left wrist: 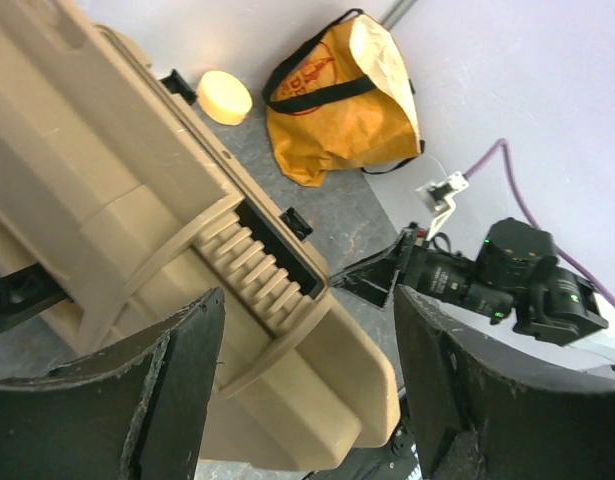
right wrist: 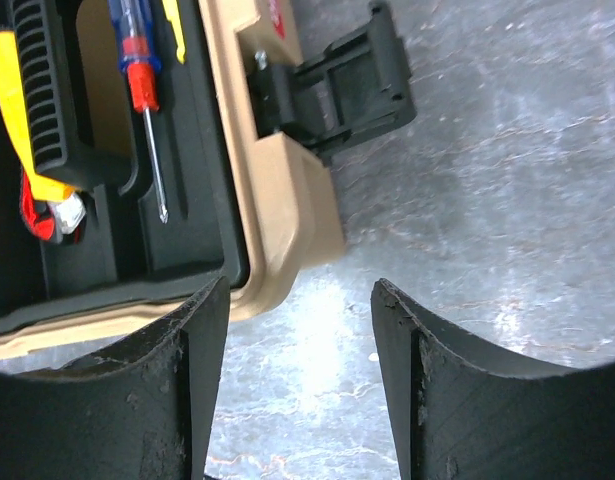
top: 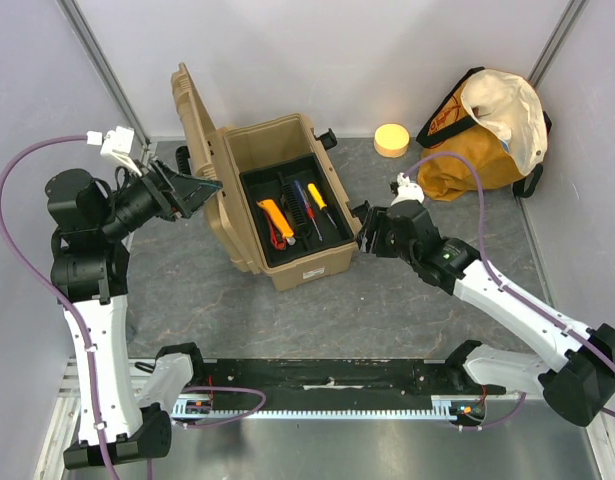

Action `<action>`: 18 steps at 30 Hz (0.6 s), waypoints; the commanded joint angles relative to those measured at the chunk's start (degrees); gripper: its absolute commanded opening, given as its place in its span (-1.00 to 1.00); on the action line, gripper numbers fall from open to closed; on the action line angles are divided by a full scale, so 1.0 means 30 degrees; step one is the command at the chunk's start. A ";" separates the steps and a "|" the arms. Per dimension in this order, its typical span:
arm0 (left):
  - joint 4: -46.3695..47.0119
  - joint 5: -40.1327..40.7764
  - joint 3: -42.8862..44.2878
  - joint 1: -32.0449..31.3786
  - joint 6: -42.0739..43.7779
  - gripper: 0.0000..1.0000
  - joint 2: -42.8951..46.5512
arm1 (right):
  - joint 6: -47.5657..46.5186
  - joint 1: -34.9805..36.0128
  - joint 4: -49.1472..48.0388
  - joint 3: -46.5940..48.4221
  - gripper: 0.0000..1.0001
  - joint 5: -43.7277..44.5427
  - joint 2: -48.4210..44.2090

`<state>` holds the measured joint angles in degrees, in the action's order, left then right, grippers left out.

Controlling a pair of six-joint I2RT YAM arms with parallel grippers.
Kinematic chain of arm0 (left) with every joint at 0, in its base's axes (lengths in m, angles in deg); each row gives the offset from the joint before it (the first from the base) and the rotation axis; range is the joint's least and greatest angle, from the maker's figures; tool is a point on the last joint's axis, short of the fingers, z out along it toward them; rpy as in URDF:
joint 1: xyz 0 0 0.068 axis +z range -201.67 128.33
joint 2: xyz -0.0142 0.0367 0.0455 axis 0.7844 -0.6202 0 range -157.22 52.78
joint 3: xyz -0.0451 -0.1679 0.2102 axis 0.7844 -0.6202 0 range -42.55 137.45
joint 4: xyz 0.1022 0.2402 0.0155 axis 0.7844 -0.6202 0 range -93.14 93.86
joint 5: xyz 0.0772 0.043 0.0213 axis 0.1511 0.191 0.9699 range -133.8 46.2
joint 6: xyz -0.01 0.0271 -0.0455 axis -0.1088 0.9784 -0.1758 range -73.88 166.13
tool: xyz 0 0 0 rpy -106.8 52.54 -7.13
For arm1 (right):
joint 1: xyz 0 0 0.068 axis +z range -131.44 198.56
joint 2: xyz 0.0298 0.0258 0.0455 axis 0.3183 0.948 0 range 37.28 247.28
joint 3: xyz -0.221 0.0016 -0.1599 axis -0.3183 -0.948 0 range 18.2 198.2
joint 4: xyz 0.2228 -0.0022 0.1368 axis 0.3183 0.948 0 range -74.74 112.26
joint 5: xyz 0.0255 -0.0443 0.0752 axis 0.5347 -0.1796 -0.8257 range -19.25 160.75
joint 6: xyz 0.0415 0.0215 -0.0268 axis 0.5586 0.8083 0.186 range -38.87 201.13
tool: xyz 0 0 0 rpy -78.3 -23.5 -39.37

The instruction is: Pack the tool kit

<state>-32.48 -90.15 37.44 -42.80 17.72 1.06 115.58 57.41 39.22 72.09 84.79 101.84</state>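
Noting the toolbox (top: 307, 268) standing open mid-tabletop (top: 387, 310), screwdrivers (top: 320, 205) and yellow cutter (top: 273, 215) lying inside. Judging loading mostly done, with closing the raised lid (top: 192, 110) and latching left to do. Logging left gripper (top: 199, 188) by the lid and right gripper (top: 365, 228) just beside the box's right corner, both parted and holding nothing.

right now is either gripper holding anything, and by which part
Nothing is held: the left gripper stands open by the lid of the tool kit, the right gripper open beside its latch.
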 commanded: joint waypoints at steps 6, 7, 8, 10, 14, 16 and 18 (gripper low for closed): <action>0.5751 -0.3300 -0.1377 -0.0112 -0.4036 0.44 -0.0424 | 0.1755 -0.0118 -0.3328 -0.1496 0.26 -0.2951 0.0249; 0.5958 -0.3359 -0.1495 -0.0113 -0.4212 0.43 -0.0483 | 0.1843 -0.0118 -0.3476 -0.1585 0.25 -0.3069 0.0307; 0.6221 -0.3446 -0.1612 -0.0113 -0.4359 0.43 -0.0599 | 0.1902 -0.0118 -0.3593 -0.1644 0.25 -0.3128 0.0308; 0.6690 -0.3506 -0.1875 -0.0171 -0.4594 0.43 -0.0717 | 0.1990 -0.0118 -0.3740 -0.1819 0.25 -0.3187 0.0396; 0.7424 -0.3418 -0.2462 -0.0434 -0.5033 0.43 -0.1039 | 0.2020 -0.0147 -0.3858 -0.1879 0.24 -0.3187 0.0425; 0.7804 -0.3243 -0.2725 -0.0726 -0.5209 0.43 -0.1185 | 0.1991 -0.0148 -0.3916 -0.1879 0.24 -0.3187 0.0338; 0.8068 -0.2921 -0.2901 -0.1136 -0.5268 0.43 -0.1361 | 0.2020 -0.0177 -0.3829 -0.1850 0.23 -0.3129 0.0250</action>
<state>-12.61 -98.30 30.11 -44.14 4.96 -1.78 121.00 57.17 29.76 66.76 75.90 103.02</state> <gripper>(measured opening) 0.719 0.620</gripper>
